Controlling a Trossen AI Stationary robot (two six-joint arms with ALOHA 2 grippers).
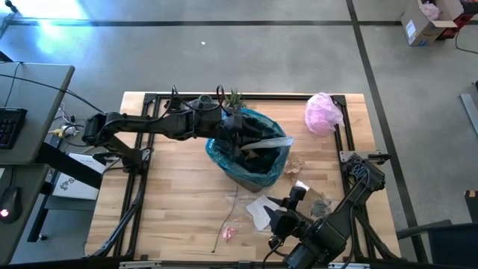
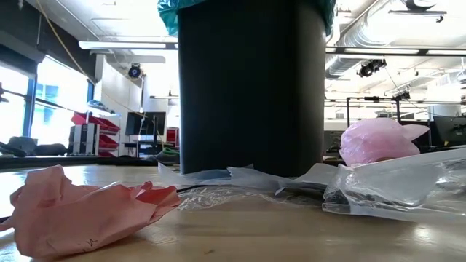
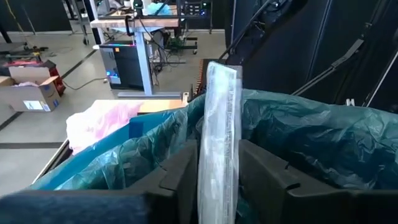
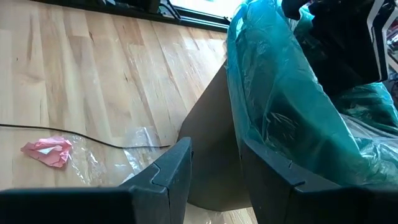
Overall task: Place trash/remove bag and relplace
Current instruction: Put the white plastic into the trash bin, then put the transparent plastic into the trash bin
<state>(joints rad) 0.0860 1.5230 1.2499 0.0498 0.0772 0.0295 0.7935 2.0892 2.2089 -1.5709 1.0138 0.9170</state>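
Note:
A dark bin point(image 2: 251, 87) stands mid-table, lined with the teal bag point(image 1: 221, 155), whose edge folds over the rim. My left gripper point(image 1: 240, 137) reaches level over the bin's mouth from the table's left. Its fingers are open, with the long silvery wrapper point(image 3: 219, 137) standing between them. In the high view the wrapper point(image 1: 270, 141) stretches across the bin's mouth toward the table's right. My right gripper point(image 4: 214, 171) is open near the table's front right. It points at the bin's wall and holds nothing. White scraps point(image 1: 260, 211) lie on the table. My left gripper has the long silvery wrapper between its parted fingers point(image 3: 180, 177), broad face toward the wrist camera. I cannot tell whether the fingers touch its edges point(image 3: 202, 162). The wrapper runs along the fingers, out over the teal bag.
A pale pink bag point(image 1: 323, 112) lies at the far right and a small plant point(image 1: 234, 98) stands behind the bin. A brownish lump point(image 1: 295, 163), clear wrappers point(image 2: 393, 185) and a crumpled pink scrap point(image 2: 80, 211) lie on the wood near the bin. A thin cable point(image 4: 93, 140) crosses the table.

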